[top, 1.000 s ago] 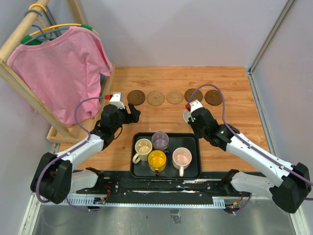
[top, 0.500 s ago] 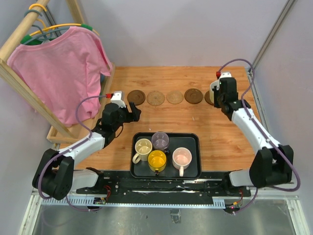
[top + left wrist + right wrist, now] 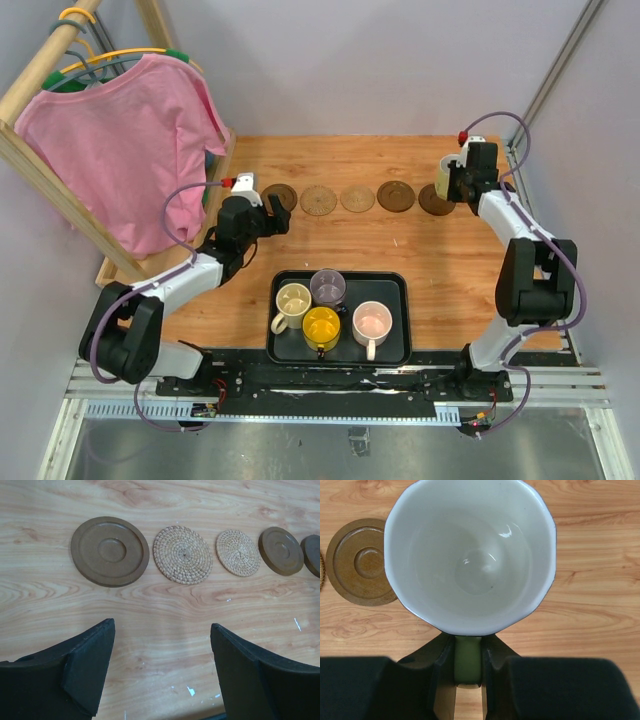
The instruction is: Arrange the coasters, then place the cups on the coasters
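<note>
Right gripper (image 3: 468,655) is clamped on the green handle of the pale yellow-green mug (image 3: 470,555), its fingers pressed to either side of that handle. In the right wrist view the mug's white inside fills the middle of the frame, with one dark brown coaster (image 3: 362,562) just beside it at the left edge. From the top view this mug (image 3: 443,178) sits at the far right end of the coaster row, overlapping the last dark brown coaster (image 3: 436,203); whether it rests on it I cannot tell.

Left gripper (image 3: 162,670) stands wide apart with nothing between its fingers, low over bare wood just below the row's left end. Above it in the left wrist view lie a dark brown coaster (image 3: 110,551), two woven tan coasters (image 3: 182,555) (image 3: 238,553), then two more brown ones toward the right edge.

Lower centre of the top view, the black tray (image 3: 396,297) holds the cream mug (image 3: 293,300), grey-purple mug (image 3: 327,286), yellow mug (image 3: 321,325) and pink mug (image 3: 371,322). A pink shirt (image 3: 130,140) hangs upper left.
</note>
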Controlling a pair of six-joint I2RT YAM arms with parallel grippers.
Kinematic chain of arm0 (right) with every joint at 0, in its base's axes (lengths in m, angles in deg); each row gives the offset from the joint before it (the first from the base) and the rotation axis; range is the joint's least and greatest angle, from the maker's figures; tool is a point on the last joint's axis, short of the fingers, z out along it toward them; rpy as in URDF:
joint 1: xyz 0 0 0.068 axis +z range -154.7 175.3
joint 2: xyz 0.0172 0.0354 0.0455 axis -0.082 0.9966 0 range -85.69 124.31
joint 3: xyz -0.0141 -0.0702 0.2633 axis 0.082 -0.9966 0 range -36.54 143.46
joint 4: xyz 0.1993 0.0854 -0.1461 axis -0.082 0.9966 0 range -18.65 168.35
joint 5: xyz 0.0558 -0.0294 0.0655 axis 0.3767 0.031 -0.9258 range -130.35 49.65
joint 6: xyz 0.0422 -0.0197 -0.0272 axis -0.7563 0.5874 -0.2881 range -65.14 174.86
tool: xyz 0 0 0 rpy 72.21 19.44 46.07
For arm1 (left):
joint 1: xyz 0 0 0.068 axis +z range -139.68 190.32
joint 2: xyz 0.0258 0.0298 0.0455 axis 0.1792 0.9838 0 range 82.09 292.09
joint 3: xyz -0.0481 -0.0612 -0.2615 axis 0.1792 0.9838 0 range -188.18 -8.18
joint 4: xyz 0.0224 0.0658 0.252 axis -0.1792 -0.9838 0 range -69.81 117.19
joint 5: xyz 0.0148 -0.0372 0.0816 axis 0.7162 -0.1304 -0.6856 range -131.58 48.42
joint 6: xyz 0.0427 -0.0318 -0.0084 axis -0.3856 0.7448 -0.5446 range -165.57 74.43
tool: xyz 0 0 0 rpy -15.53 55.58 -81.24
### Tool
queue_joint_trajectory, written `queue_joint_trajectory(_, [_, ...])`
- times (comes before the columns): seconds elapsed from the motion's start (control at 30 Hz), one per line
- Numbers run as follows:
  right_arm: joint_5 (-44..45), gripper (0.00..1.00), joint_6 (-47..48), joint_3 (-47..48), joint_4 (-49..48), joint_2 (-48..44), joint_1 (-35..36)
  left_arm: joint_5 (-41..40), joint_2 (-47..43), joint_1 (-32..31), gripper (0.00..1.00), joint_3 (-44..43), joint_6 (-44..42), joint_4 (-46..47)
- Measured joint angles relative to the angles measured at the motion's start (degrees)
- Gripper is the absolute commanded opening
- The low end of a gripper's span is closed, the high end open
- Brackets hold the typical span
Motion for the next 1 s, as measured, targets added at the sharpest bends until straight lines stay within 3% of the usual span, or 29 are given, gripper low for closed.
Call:
queue_joint_trajectory(0.37, [-3.50, 0.01, 0.00, 1.11, -2.32, 5.81, -0.83, -0.52, 3.06, 0.00, 0.81, -1.40, -0.46, -0.07])
queue_joint_trajectory(1.0, [-4.46, 0.01, 0.00, 1.38, -3.85, 7.82, -0.83, -0.66, 3.56, 0.00, 0.81, -1.44, -0.63, -0.04])
